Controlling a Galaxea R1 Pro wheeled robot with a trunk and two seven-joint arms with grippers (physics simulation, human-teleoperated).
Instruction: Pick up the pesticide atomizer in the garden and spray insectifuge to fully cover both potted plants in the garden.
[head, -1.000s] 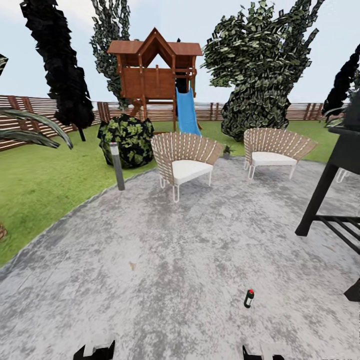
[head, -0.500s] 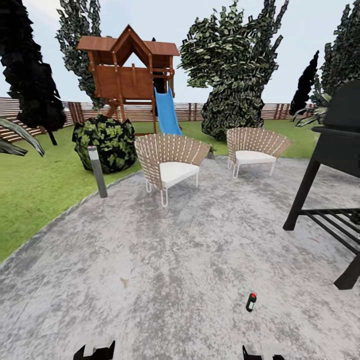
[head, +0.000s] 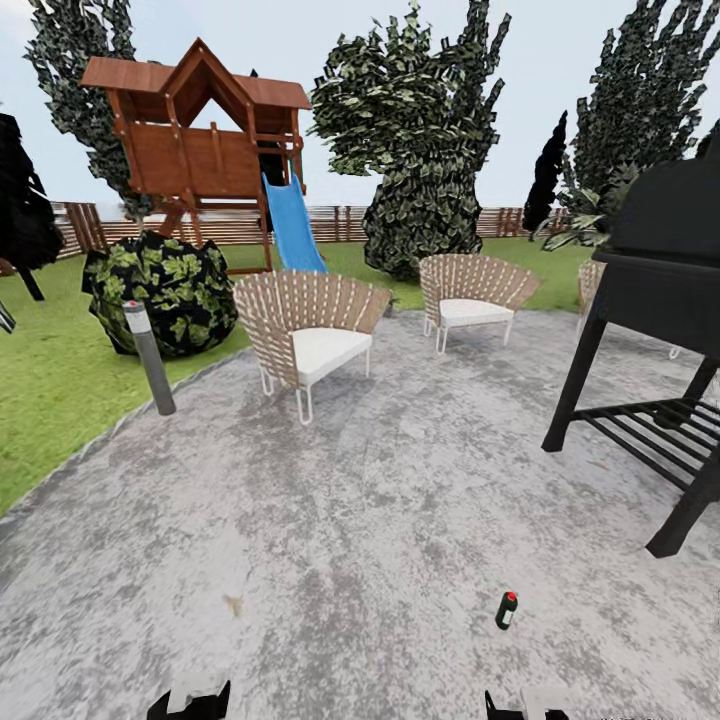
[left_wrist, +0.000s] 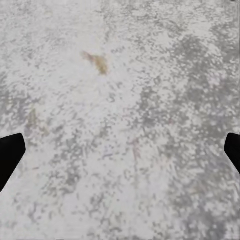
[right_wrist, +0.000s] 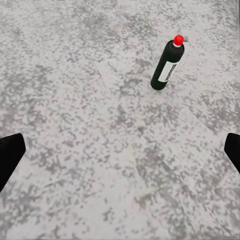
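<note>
The atomizer (head: 507, 610) (right_wrist: 168, 65), a slim dark bottle with white label and red top, stands upright on the grey patio (head: 350, 500).

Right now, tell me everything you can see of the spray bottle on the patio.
The pesticide atomizer is a slim dark bottle with a white label band on its side and a red cap; a small pale part juts beside the cap. It looks like smooth plastic. It stands upright, slightly leaning in the wrist view, alone on the grey paved patio, ahead of the right gripper, whose fingers are spread wide. Nothing touches it but the paving.
</note>
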